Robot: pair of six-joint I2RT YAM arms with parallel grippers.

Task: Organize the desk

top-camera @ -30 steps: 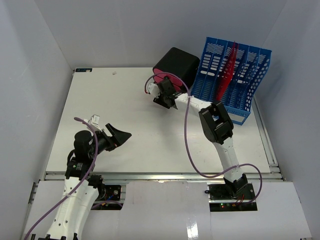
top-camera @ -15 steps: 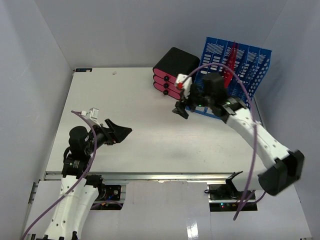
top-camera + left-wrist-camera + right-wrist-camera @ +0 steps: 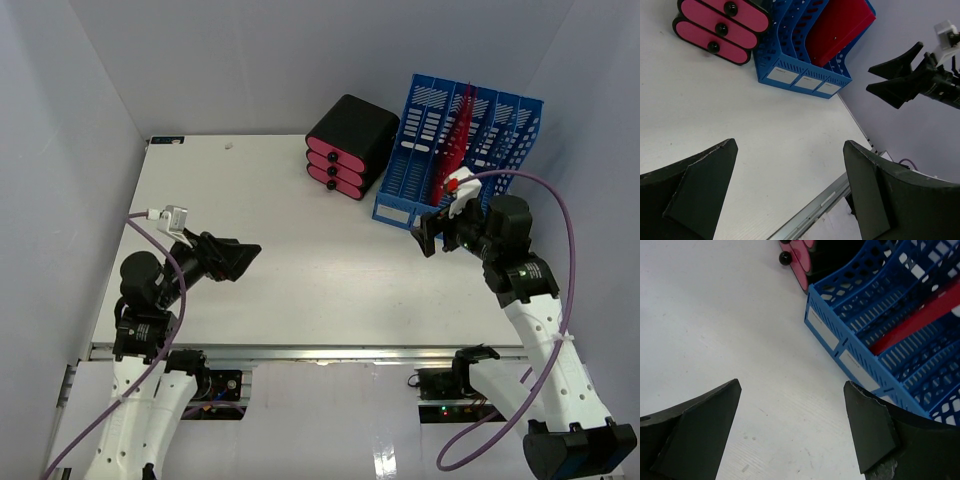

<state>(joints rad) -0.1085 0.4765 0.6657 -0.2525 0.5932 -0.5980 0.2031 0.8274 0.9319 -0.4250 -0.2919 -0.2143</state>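
1. At the far right of the desk surface: file rack beside drawer unit, likely parked there as storage.
2. Left gripper: jaws apart, empty, above the surface.
3. Right gripper: jaws apart, empty, near the rack.

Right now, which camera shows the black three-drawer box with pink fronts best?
Top external: the whole black three-drawer box with pink fronts shows. Left wrist crops it at the frame's top; right wrist catches only a corner with a knob.

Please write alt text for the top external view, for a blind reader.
The left gripper and right gripper hang open above a white desk. A blue file rack and black drawer unit stand at its far right.
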